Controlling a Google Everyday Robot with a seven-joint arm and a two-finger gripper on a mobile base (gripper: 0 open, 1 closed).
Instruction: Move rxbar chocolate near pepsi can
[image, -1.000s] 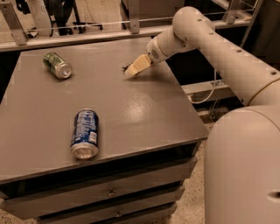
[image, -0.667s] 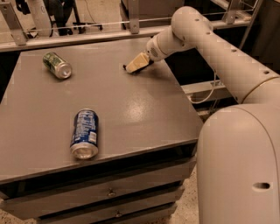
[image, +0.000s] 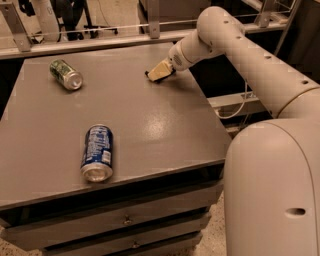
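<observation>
Camera view question, Mia to Tom: where is the gripper (image: 156, 75)?

Tom: Low over the far right part of the grey table (image: 165, 125), with its tip down at the tabletop. It sits at the end of the 1 pale arm (image: 240, 45) that reaches in from the right.

Mia: Open, closed, holding something?

Tom: I cannot tell. From here the tip is a pale wedge with a small dark piece at its end.

Mia: And the snack bar (image: 148, 75)?

Tom: Only a small dark sliver of it shows, at the left edge of the gripper's tip, right at the table surface. Whether it is held or merely touched, I cannot tell.

Mia: The 2 cans?

Tom: Both lie on their sides. The blue can (image: 98, 147) is near the front edge, left of centre, with a silver end toward the camera. The green can (image: 65, 73) is at the far left. The blue can is well apart from the snack bar, diagonally across the table.

Mia: Anything else?

Tom: Drawers (image: 125, 220) under the tabletop, and the robot's big rounded body (image: 272, 190) at the lower right.
</observation>
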